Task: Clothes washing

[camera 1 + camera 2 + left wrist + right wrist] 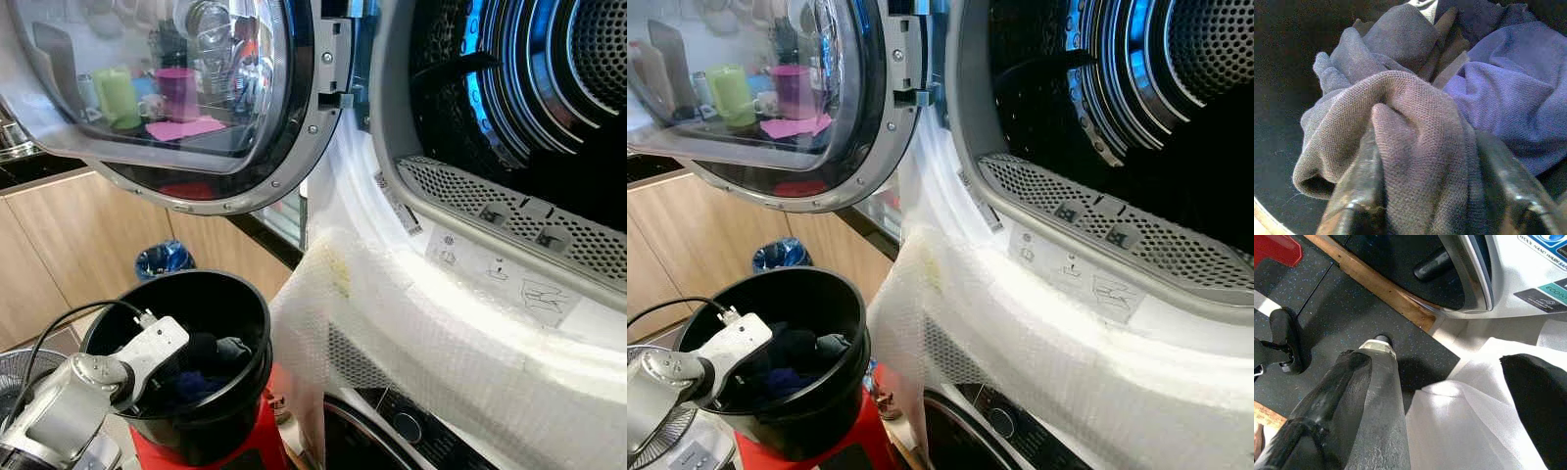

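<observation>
Laundry run, grab stage. Left hand [1425, 196] is down inside the black bucket [235, 392] at about 7 o'clock in the head view, and the wrist cam shows both fingers [1359, 191] pinched around a fold of a grey-brown knit garment [1400, 122]. So it's clamped on cloth, not empty. Right hand [1449, 401] hangs low by the machine front with its fingers spread wide, holding nothing, with the white bubble-wrap sheet [411, 323] and dark floor [1327, 308] under it.

The open drum [529, 88] sits up at 1–2 o'clock, its round door [186, 98] swung out to 11 o'clock, well above the bucket.

What could go wrong, my guess:
- The grip is on one fold only, so the piece could slip out on the way up.
- The blue-purple cloth [1513, 93] is tangled against it and might drag along, then drop on the floor.
- The bucket is perched on a red stool [245, 450], so a hard tug could tip it.
- The loose wrap draped over the machine front could snag the arm or the garment at the drum lip.

Count: one bucket, one stool, one drum, one door, two hands, and at least three separate-looking pieces of clothing (grey-brown, blue-purple, a darker one behind). I can't tell what's underneath.
</observation>
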Available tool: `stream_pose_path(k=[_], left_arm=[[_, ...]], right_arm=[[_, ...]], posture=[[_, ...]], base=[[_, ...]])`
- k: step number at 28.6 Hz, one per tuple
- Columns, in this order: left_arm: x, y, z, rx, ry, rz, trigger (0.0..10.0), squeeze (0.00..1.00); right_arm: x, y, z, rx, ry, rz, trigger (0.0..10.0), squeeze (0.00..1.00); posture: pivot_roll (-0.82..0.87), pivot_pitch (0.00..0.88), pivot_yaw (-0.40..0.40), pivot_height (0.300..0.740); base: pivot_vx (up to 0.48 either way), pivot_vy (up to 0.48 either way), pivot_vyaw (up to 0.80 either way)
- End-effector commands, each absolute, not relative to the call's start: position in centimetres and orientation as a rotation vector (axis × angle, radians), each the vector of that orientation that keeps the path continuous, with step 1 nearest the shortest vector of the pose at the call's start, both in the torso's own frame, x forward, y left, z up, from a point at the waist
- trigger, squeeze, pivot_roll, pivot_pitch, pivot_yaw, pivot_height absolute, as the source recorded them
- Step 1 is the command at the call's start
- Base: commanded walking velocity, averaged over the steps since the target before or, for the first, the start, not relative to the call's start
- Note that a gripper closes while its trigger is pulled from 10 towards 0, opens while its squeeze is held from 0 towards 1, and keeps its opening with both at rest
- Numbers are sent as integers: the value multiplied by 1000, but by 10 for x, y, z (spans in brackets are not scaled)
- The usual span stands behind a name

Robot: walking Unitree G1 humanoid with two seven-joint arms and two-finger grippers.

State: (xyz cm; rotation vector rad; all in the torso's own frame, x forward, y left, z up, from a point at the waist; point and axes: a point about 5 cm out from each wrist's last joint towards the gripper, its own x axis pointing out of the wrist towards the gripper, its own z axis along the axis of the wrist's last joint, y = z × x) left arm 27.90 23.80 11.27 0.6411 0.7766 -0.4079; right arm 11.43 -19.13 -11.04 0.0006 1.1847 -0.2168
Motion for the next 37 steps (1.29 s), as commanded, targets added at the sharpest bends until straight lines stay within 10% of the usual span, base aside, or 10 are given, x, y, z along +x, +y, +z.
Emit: stream_pose_path(k=[1,26,37], left_arm=[[277,237,111,658,786,-428,0,0],[297,242,199,730,550,-453,0,0],[312,138,240,543,234,-960,0,0]], right_arm=[[113,-192,-111,-4,1187,-215,10000,0],[133,-178,-106,-23,1147,-168,10000,0],[141,-175,-104,-2,1124,-185,10000,0]], posture=[[288,9,-28,740],[328,0,-22,740],[316,0,-14,740]], base=[[0,0,0],[0,0,0],[0,0,0]])
